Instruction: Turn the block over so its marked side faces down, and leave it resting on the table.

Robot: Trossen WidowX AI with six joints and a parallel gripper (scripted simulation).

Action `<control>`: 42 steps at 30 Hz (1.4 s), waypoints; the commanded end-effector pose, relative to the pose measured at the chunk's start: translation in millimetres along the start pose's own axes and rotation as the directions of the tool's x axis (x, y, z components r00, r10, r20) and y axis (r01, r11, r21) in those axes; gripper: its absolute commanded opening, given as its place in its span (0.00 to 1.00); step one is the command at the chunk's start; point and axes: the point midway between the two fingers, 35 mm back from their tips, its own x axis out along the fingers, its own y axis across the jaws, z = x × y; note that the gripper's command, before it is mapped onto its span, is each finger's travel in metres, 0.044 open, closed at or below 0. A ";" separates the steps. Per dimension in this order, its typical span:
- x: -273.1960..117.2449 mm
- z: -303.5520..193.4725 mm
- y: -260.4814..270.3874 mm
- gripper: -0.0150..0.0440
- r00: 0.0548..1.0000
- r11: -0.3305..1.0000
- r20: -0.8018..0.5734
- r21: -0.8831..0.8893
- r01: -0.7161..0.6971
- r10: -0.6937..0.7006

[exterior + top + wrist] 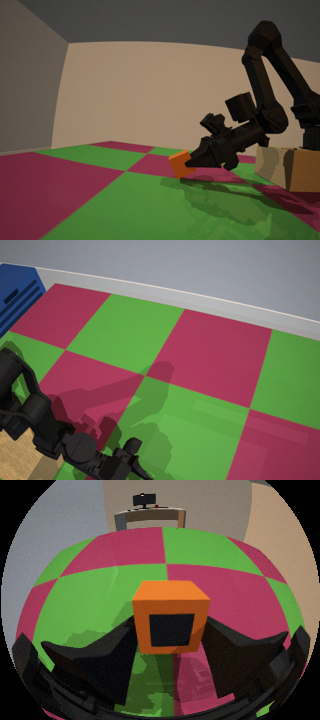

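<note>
The orange block is held tilted, its lowest edge just over or touching the checkered table; which of the two I cannot tell. Its marked side, with a black square, faces back toward the wrist camera and is hidden in the exterior view. My gripper is shut on the block, one finger on each side of it. In the top view the gripper is at the bottom edge, and the block is out of view.
A wooden base block stands under the arm. A blue box-like object with dark stripes is at the far left in the top view. A framed structure stands beyond the table's far edge in the wrist view.
</note>
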 end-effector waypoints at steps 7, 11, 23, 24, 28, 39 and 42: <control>-0.1 0.6 -0.7 0.70 1.000 1.000 0.004 -0.005 0.005 -0.005; -0.1 0.6 -0.7 0.88 1.000 1.000 0.004 -0.005 0.005 -0.005; -0.1 0.6 -0.7 1.00 1.000 1.000 0.004 -0.005 0.005 -0.005; -0.1 0.6 -0.7 1.00 1.000 1.000 0.004 -0.005 0.005 -0.005; -0.1 0.6 -0.7 1.00 1.000 1.000 0.004 -0.005 0.005 -0.005; -0.1 0.6 -0.7 1.00 1.000 1.000 0.004 -0.005 0.005 -0.005; -0.1 0.6 -0.7 1.00 1.000 1.000 0.004 -0.005 0.005 -0.005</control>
